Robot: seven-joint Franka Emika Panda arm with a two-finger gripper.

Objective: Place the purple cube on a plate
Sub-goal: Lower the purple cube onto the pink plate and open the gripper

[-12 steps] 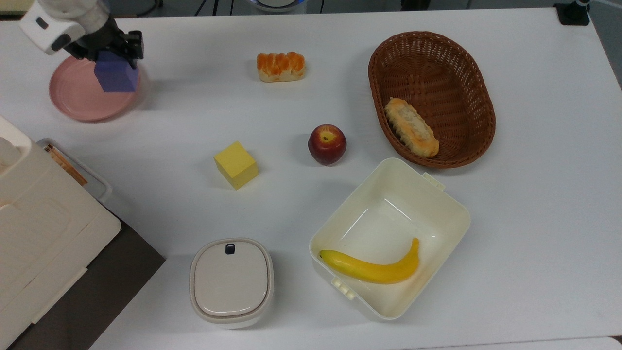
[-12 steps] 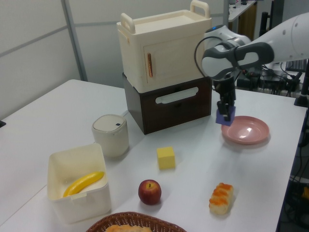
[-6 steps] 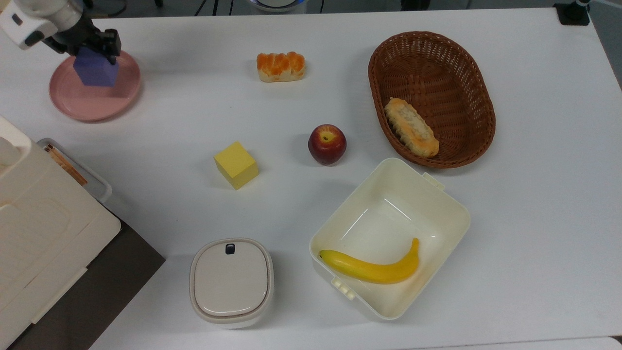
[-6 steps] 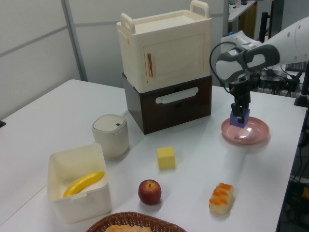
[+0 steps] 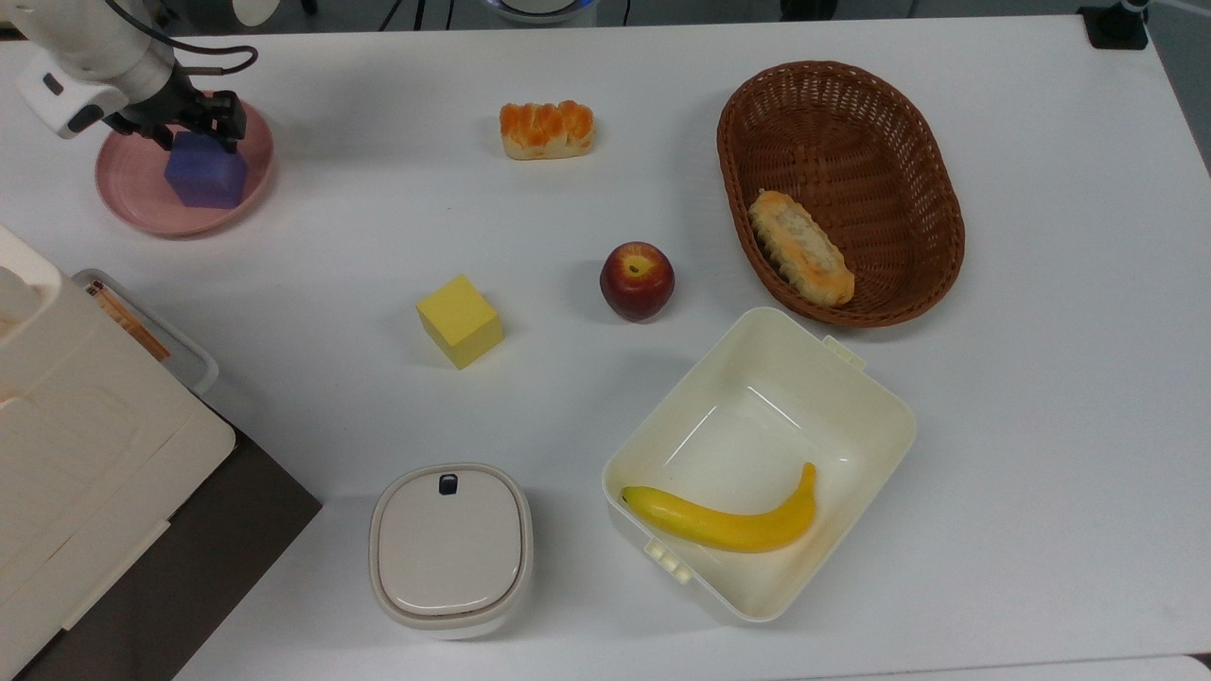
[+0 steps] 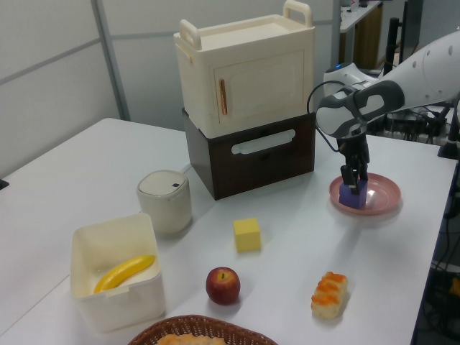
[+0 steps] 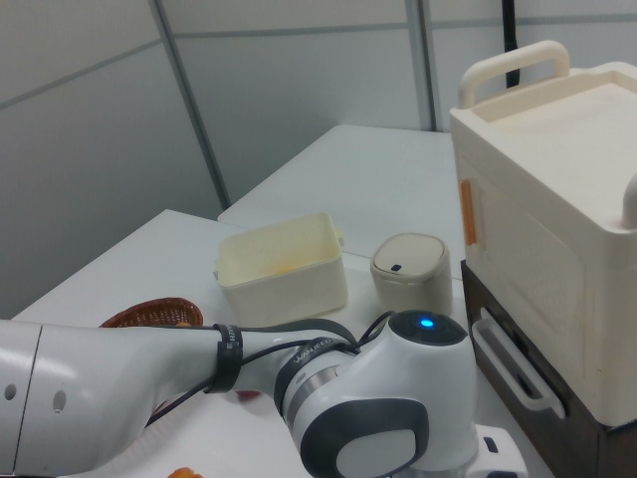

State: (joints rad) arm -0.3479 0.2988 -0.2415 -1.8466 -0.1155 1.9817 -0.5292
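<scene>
Releasing purple cube (image 5: 205, 171); jaws opening; cube on plate (image 5: 132, 189)

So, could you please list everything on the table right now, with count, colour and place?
purple cube: one, blue-violet, on the plate
plate: one, pale pink, top view's upper left
yellow cube: one, yellow, mid-table
apple: one, red, right of the yellow cube in the top view
orange pastry: one, orange and cream, top view's upper middle
basket: one, brown wicker, top view's upper right
bread roll: one, golden, inside the basket
open box: one, cream, below the basket in the top view
banana: one, yellow, inside the open box
lidded container: one, off-white, top view's lower middle
cabinet: one, cream over dark brown, top view's lower left
tool: one, black, around the purple cube
</scene>
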